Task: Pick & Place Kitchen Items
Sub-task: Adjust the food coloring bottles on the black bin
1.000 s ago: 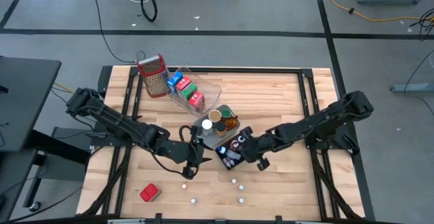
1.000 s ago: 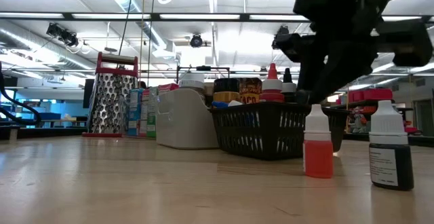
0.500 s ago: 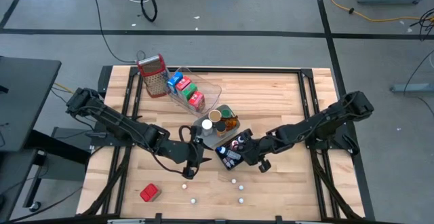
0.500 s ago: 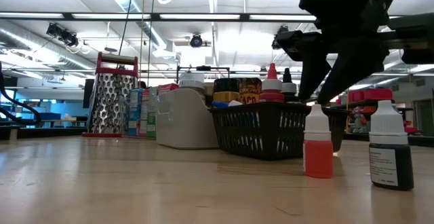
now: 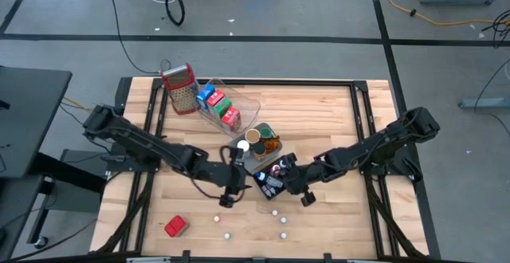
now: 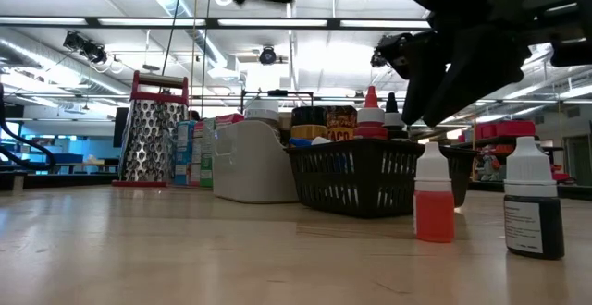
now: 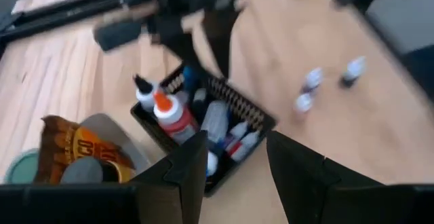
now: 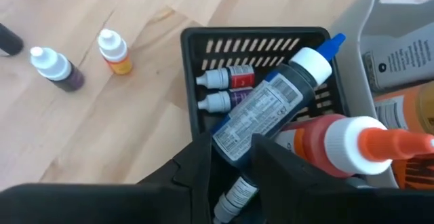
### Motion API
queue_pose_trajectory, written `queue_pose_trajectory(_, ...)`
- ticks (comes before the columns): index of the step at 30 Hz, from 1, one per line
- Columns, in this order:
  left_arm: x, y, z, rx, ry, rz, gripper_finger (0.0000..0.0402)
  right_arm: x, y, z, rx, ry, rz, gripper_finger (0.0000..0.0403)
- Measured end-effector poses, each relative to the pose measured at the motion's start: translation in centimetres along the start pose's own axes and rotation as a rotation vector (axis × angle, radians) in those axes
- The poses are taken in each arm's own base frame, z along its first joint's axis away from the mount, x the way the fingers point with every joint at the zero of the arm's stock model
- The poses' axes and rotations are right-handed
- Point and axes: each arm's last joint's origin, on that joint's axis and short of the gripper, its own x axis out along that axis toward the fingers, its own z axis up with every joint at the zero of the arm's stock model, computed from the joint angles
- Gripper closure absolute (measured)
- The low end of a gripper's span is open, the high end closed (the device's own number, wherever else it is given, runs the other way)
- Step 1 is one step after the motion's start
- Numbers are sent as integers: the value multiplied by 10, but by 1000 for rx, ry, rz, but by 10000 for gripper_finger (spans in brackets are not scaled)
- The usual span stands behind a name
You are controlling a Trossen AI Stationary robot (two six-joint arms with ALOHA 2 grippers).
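- Presently catalogued: small dropper bottles (image 8: pixel 227 80), lying packed in the black basket (image 8: pixel 271 39) near the middle of the table (image 5: pixel 335 111), toward its front edge, beside a grey tray (image 5: pixel 253 161) of jars.
- A larger dark bottle (image 8: pixel 271 105) with white cap and blue tip is laid slantwise across the basket; a red squeeze bottle (image 8: pixel 339 142) with an orange nozzle lies next to it.
- More droppers are left standing loose on the table, among them an orange one (image 6: pixel 434 192) and a dark one (image 6: pixel 534 199), between the basket and the front edge.
- Handling, as judged: light, stiff plastic, smooth and round, likely to roll or tip; best taken across the body below the cap, not by the tapered cap.
- Right gripper (image 8: pixel 230 157): poised over the basket, fingers part open, nothing seen held.
- Left gripper (image 7: pixel 237 163): raised well above the table, left of the basket, fingers apart, nothing between them.
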Motion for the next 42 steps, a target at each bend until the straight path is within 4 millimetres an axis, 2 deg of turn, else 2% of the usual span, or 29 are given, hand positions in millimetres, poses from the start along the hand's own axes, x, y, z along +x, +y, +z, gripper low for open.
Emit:
queue_pose_trajectory(6, 43, 7, -19, 16, 100, 7, 239, 0, 3, 1, -4, -5, 5, 297)
queue_pose_trajectory(10, 61, 11, -25, -25, 106, -43, 227, 0, 3, 1, -5, -8, 6, 300)
queue_pose_trajectory(15, 80, 13, -43, 9, 189, -44, 214, -1, 3, 3, -1, -19, 4, 300)
queue_pose_trajectory(20, 87, 17, -51, 53, 234, 28, 212, -1, 3, 3, 0, -22, 3, 301)
queue_pose_trajectory(30, 91, 32, -57, 16, 272, -7, 226, -1, 3, 5, -1, -40, 0, 303)
queue_pose_trajectory(42, 92, 37, -58, 104, 275, -9, 292, -1, 3, 5, -1, -41, -1, 303)
